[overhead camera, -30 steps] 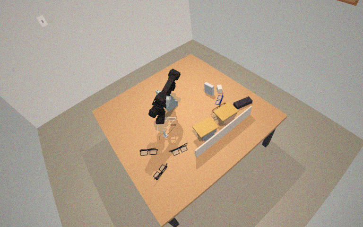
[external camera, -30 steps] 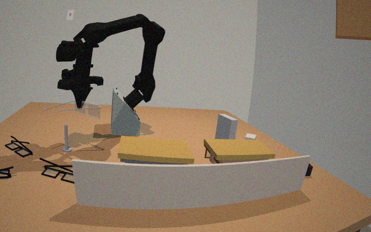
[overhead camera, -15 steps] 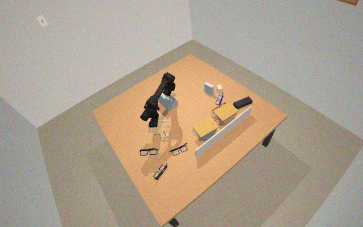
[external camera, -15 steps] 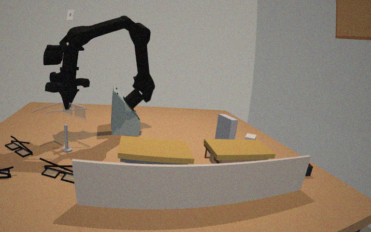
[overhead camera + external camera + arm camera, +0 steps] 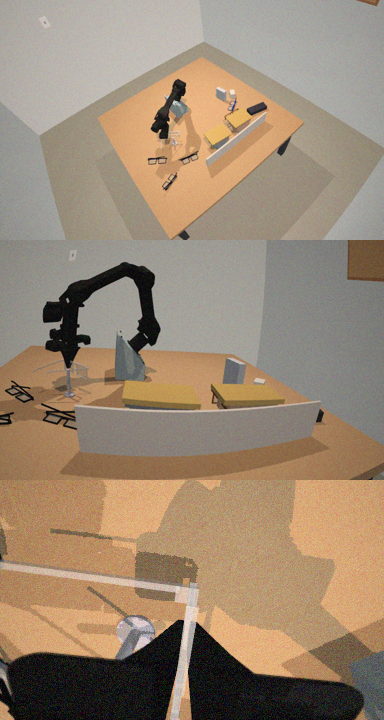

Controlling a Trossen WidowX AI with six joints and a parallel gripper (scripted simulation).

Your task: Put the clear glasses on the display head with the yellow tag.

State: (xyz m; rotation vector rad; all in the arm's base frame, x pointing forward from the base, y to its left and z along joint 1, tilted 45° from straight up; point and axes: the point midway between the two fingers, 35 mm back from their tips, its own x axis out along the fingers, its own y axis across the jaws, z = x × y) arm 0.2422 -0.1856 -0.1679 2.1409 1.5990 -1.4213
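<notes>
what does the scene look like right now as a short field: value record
claw: claw shut on the clear glasses, pointing down
glasses position: held just above a thin grey post on a round foot
black glasses: three pairs lying flat on the table
blue glasses: one pair near two white blocks
yellow slabs: two behind a long white panel
display heads: none plainly visible

Walls: plain grey, white switch plate (image 5: 44,22).
Floor: beige.
Table: orange top (image 5: 141,124), dark legs.
Wall panel: brown (image 5: 365,259).
</notes>
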